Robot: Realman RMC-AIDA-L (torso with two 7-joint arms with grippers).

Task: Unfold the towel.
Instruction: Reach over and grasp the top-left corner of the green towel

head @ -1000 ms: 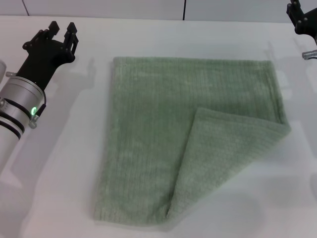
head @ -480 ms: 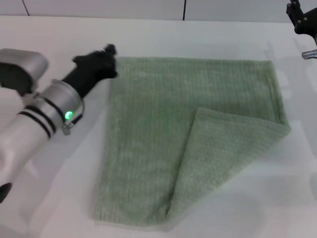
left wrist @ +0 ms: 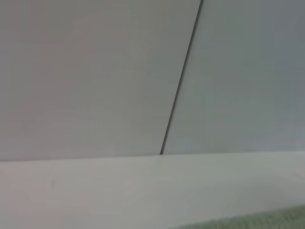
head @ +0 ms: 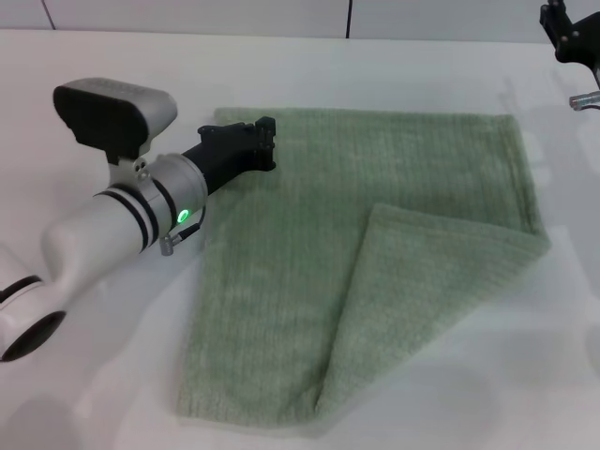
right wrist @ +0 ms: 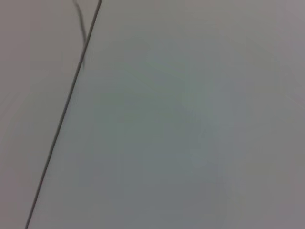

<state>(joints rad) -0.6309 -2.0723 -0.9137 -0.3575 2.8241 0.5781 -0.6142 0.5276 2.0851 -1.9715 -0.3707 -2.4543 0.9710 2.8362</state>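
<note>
While the left arm reaches in from the robot's left, its silver, black-banded barrel with a lit green dot ends in the matte black left gripper [head: 255,142], which sits over the far left corner of the towel [head: 309,244]; from this angle I cannot tell whether its jaws are apart or together. Spread on the smooth white table [head: 394,66], the pale sage-green terry cloth shows fine ribbing and a hemmed border, and lies mostly flat in a roughly square shape. Its near right corner is folded over diagonally onto the cloth, forming a triangular flap with a soft rounded crease. At the far right corner of the table, the black right gripper [head: 568,34] hangs well apart from the towel; its jaws cannot be made out.
</note>
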